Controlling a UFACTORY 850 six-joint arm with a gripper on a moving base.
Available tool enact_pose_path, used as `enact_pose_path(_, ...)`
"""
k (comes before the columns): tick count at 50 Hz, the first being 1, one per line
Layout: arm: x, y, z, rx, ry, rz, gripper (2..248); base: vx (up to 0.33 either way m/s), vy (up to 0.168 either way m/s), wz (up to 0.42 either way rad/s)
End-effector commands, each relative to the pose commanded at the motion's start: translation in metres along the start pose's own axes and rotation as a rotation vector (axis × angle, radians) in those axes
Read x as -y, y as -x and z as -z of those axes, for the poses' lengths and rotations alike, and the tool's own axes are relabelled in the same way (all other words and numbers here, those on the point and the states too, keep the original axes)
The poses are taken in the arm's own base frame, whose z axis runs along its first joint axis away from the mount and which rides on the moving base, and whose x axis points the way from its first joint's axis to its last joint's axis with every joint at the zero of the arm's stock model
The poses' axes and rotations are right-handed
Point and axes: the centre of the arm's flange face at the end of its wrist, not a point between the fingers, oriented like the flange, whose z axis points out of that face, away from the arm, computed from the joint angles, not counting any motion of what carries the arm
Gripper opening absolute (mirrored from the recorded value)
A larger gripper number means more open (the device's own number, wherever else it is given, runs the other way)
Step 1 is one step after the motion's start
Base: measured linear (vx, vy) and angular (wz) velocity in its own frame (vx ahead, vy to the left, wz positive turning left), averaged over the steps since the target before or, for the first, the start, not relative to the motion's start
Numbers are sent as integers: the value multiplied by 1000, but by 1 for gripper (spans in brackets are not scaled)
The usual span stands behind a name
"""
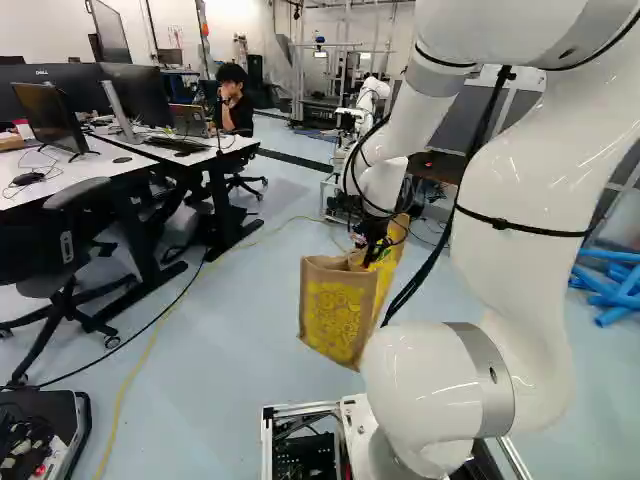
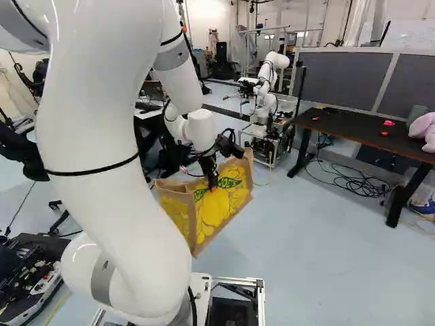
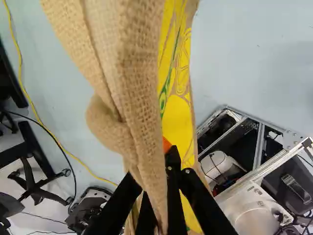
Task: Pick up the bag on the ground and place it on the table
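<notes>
Bag (image 2: 221, 207) is up off the floor, hanging from the gripper (image 2: 213, 182), well to the left of the dark table (image 2: 353, 129) in the right base view and nearer the base. Jaws closed on its upper part, cloth pinched between. Pick looks done; carry is the step in hand. Next: likely raise bag above the dark table's top, bring it across, lower, let go. Its low-hanging bottom could catch the table's edge. Pink plush toy (image 2: 424, 128) sits on the table's far right; loose cables (image 2: 353, 182) lie below it, a wheel hazard. Second robot arm (image 2: 270, 71) stands left of the table.
</notes>
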Motion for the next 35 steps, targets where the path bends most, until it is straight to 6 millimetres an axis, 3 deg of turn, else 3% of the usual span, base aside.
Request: enact_pose_path(35,10,-3,52,23,17,13,21,0,0,0)
